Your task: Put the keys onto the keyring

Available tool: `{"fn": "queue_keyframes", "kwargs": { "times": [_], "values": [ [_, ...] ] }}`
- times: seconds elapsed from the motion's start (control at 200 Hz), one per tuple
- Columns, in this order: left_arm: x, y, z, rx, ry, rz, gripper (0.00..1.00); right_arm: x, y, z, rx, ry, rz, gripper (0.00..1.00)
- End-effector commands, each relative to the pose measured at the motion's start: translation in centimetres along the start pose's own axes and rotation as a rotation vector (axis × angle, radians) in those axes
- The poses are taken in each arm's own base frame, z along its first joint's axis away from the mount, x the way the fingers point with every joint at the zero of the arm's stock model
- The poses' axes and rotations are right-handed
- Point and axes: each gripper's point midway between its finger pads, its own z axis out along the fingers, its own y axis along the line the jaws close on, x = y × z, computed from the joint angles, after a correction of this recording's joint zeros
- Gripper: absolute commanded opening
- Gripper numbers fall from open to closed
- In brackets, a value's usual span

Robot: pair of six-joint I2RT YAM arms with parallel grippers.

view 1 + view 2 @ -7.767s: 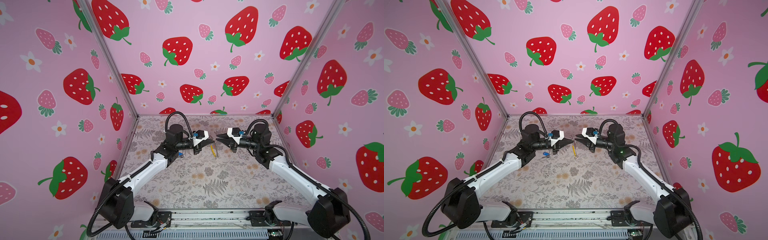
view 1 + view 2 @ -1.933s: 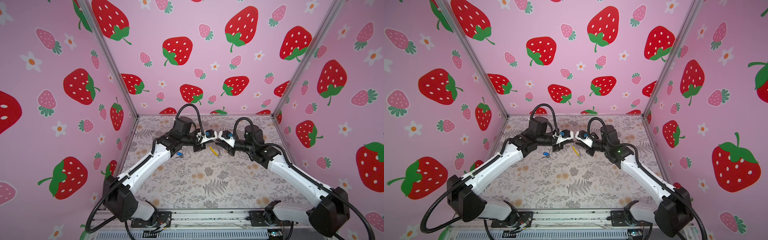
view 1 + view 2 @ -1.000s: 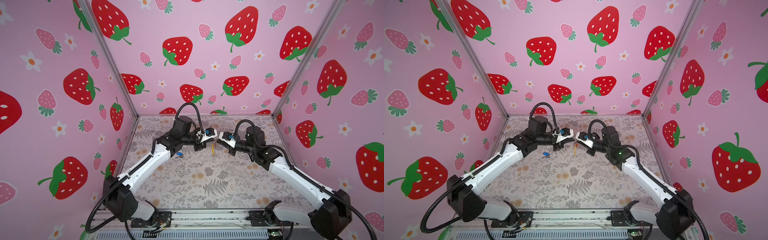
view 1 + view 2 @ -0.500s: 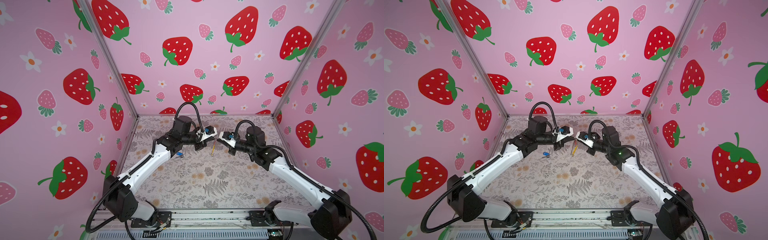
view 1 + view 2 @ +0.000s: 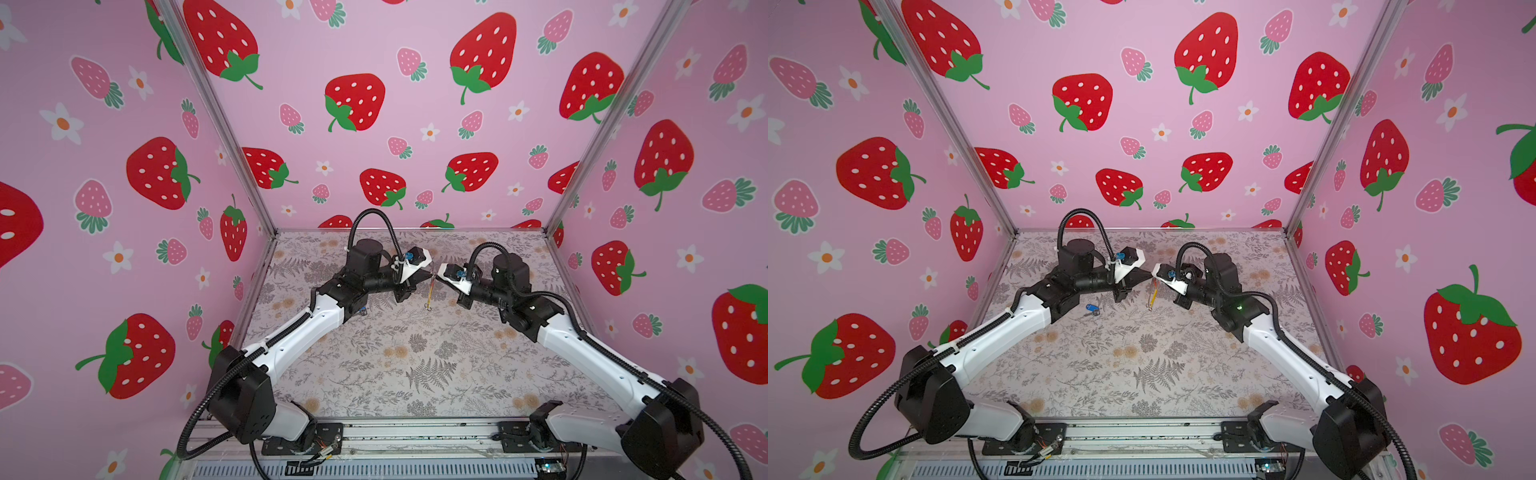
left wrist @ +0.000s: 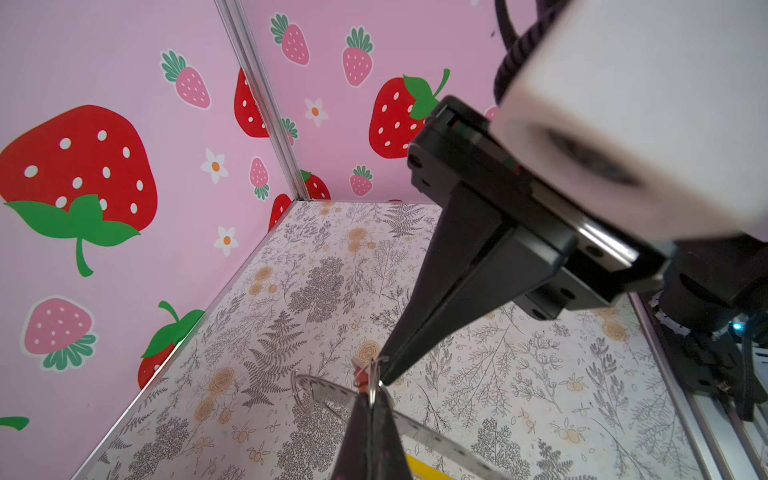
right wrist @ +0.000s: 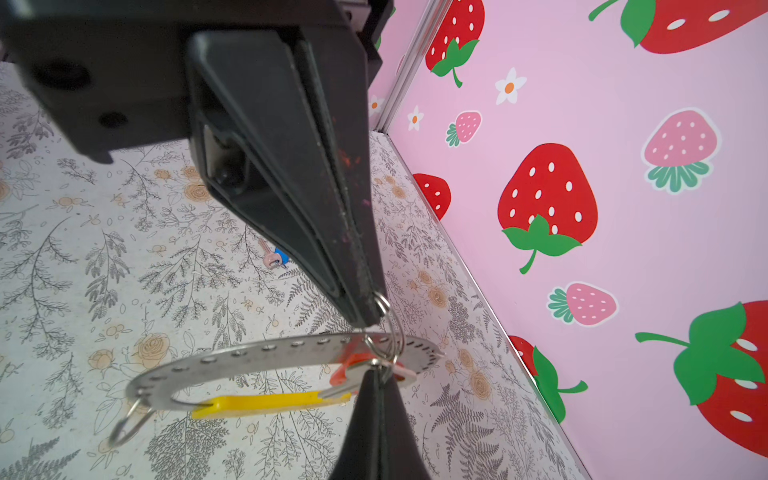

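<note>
The floral desk (image 5: 1142, 374) carries both arms, whose tips meet in the air above its far half. Left gripper (image 5: 1144, 275): jaws closed, pinching a small wire ring (image 7: 395, 332). Right gripper (image 7: 375, 380): jaws closed on the red-tagged key (image 7: 345, 372). The keyring (image 7: 249, 353) hangs between the two tips, clear of the desk, with the wire ring looped round it beside the yellow segment (image 7: 257, 402). The blue-tagged key (image 5: 1091, 308) lies on the desk nearer the left edge, just beside the left arm.
</note>
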Motion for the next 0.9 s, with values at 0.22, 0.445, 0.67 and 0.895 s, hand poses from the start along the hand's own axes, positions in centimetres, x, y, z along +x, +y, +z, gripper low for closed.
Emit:
{"fn": "queue_keyframes", "kwargs": {
  "times": [0.22, 0.445, 0.67, 0.895],
  "values": [
    [-3.0, 1.2, -0.5, -0.069, -0.083, 0.039, 0.00, -0.2, -0.8, -0.3, 0.059, 0.030, -0.069, 0.01],
    [-2.6, 0.5, -0.1, -0.028, -0.039, 0.054, 0.00, -0.2, -1.6, -0.8, 0.109, 0.044, -0.130, 0.01],
    [-3.5, 0.6, 0.6, -0.029, -0.077, 0.013, 0.00, -0.1, -0.3, -0.5, 0.086, 0.043, -0.209, 0.01],
    [-3.1, 0.3, 0.9, 0.001, -0.025, -0.015, 0.00, 0.7, -0.2, -0.4, 0.137, 0.117, -0.324, 0.00]
  ]
}}
